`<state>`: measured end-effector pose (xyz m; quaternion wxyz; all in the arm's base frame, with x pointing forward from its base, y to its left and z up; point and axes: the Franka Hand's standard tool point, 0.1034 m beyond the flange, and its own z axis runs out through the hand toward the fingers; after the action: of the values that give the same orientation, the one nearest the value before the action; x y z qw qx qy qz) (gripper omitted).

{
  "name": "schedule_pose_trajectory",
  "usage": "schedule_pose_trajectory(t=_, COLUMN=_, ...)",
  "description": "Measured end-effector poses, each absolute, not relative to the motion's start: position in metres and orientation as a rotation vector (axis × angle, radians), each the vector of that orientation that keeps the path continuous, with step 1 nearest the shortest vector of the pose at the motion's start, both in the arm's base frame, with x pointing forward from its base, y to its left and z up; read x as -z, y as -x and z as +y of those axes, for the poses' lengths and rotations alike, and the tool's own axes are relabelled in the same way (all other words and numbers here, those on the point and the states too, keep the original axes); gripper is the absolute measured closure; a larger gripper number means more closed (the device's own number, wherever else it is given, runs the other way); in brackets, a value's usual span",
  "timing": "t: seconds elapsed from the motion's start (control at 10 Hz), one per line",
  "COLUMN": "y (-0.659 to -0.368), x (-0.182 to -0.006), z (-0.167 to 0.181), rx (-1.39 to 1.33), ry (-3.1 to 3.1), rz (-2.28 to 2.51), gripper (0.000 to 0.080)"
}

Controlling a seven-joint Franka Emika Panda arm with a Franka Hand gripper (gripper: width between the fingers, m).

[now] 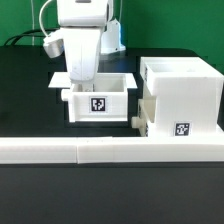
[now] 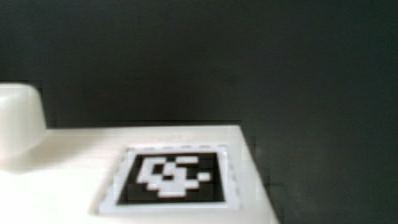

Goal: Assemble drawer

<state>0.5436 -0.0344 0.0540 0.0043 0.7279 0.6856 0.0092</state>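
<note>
Trays come first: one open tray (image 1: 97, 95) is seen at the middle of the counter (image 1: 25, 90), its tagged front wall toward the camera, directly below the arm. A second tray (image 1: 146, 118) is seen just beside it on the exterior view's right, apparently partly inside the lower opening of the housing (image 1: 180, 95), with its knob end protruding; how far it is seated cannot be told. The housing stands upright on the exterior view's right, a tag on its lower front face, with a narrow gap between it and the middle tray.

The pincer (image 1: 80, 75) is lowered into or onto the rear part of the middle tray. Its fingertips are hidden by the tray wall and the arm's body, so it cannot be told how wide the jaws stand or whether the tray is held. In the wrist view a white tagged surface (image 2: 169, 170) is seen close beneath the camera, with a white rounded part (image 2: 18, 120) at one side, possibly a finger or a tray part; the blur prevents a decision.

The position is judged to suit a grasp on the tray's back wall, so that the tray could be slid toward the housing's remaining opening. A low white border bar (image 1: 100, 150) runs along the near edge, probably serving as a stop against which parts are squared.
</note>
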Motion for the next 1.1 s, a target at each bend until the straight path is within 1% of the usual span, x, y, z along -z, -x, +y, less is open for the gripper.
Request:
schedule_pose_trajectory(t=0.4, y=-0.55, x=-0.056, z=-0.013, rx=0.035, ry=-2.239, rz=2.215, gripper=0.0755)
schedule_pose_trajectory(t=0.7, y=-0.55, x=-0.055, z=-0.014, rx=0.037, ry=-2.243, rz=2.213, gripper=0.0755)
schedule_pose_trajectory(t=1.1, y=-0.551, x=-0.057, z=-0.007, rx=0.041, ry=-2.237, rz=2.226, gripper=0.0755)
